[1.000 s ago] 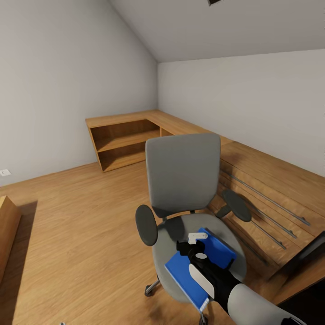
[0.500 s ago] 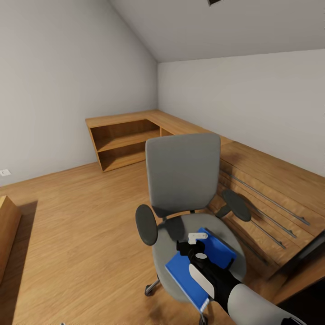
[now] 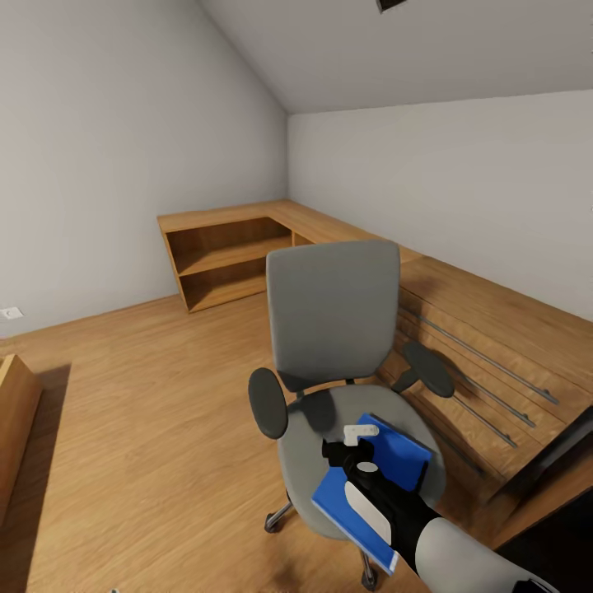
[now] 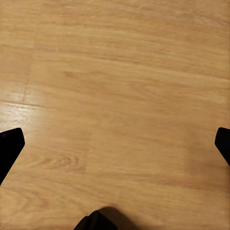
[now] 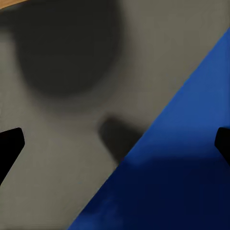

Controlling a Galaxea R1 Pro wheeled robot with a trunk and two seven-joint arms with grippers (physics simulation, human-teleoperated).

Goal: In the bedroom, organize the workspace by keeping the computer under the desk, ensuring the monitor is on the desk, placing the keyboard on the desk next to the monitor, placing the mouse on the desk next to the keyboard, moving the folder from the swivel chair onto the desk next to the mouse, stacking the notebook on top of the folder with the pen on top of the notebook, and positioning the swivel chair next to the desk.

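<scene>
The grey swivel chair (image 3: 333, 317) stands on the wood floor with its back toward the far wall. The blue folder (image 3: 395, 457) lies on its seat, one corner reaching past the seat's front edge. My right gripper (image 3: 346, 445) hovers low over the seat at the folder's left part. In the right wrist view, the right gripper (image 5: 115, 143) is open, its fingertips wide apart, with the grey seat (image 5: 57, 143) and the folder (image 5: 182, 163) below them. My left gripper (image 4: 115, 143) is open over bare floor. The desk, monitor, keyboard, mouse, notebook and pen are out of view.
A light wood cabinet with long bar handles (image 3: 494, 346) runs along the right, close behind the chair. An open wooden shelf unit (image 3: 222, 255) fills the far corner. A wooden block (image 3: 12, 412) sits at the left edge. A dark edge (image 3: 560, 461) shows at lower right.
The whole picture has shifted slightly. The folder's near corner now reaches a little farther past the seat's front edge. My right arm holds the same place in the picture.
</scene>
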